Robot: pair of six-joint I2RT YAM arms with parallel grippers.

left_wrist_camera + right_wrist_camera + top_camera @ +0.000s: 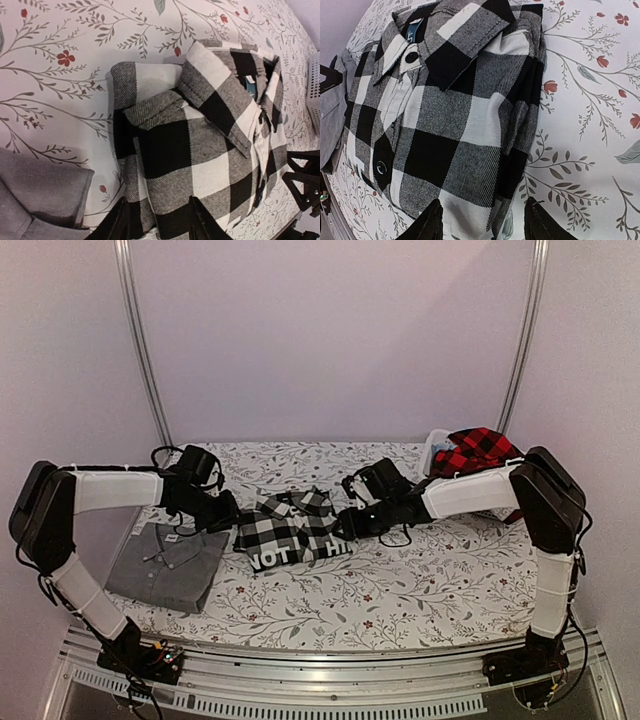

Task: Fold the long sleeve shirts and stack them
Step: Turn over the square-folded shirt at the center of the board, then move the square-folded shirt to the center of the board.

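Observation:
The black-and-white check shirt (292,530) lies folded mid-table with white lettering along its near edge. My left gripper (228,512) is open at its left edge; in the left wrist view the gripper (159,225) straddles the shirt's (200,135) folded side. My right gripper (348,523) is open at the shirt's right edge; in the right wrist view the gripper (485,227) straddles the shirt's (455,115) side fold. The grey shirt (170,562) lies folded at the near left. The red-and-black check shirt (478,450) sits bunched at the back right.
The red shirt rests in a white basket (436,443) at the back right corner; its wall shows in the left wrist view (315,75). The grey shirt (40,195) lies close to the left fingers. A floral cloth (400,590) covers the table.

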